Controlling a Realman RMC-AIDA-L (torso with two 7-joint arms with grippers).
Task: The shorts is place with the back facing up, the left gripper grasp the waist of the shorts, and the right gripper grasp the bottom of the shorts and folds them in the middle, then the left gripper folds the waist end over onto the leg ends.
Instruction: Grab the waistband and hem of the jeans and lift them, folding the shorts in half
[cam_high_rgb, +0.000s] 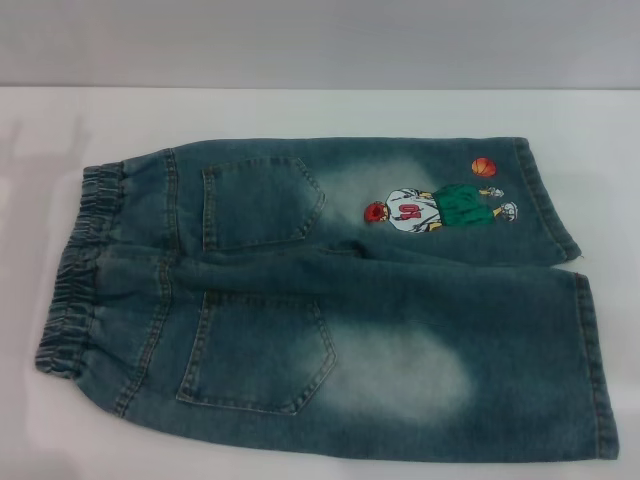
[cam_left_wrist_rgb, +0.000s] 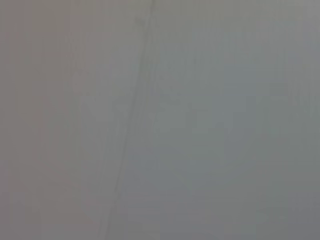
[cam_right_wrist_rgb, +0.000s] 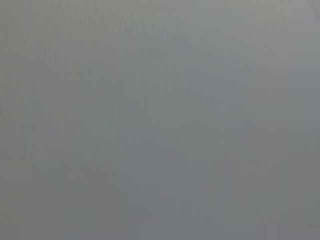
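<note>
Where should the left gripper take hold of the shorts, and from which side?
Probably the waist, the puckered elastic band at the left end of the shorts. They lie flat on the white table, back pockets up, so that bunched band stands proud and offers an edge to pinch. Come in from the robot's left, near the far corner. Neither gripper is in view yet.

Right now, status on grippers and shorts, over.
Neither gripper in any view. Shorts flat, unfolded, back pockets up; waist on robot's left, leg ends right. Nothing on them.
</note>
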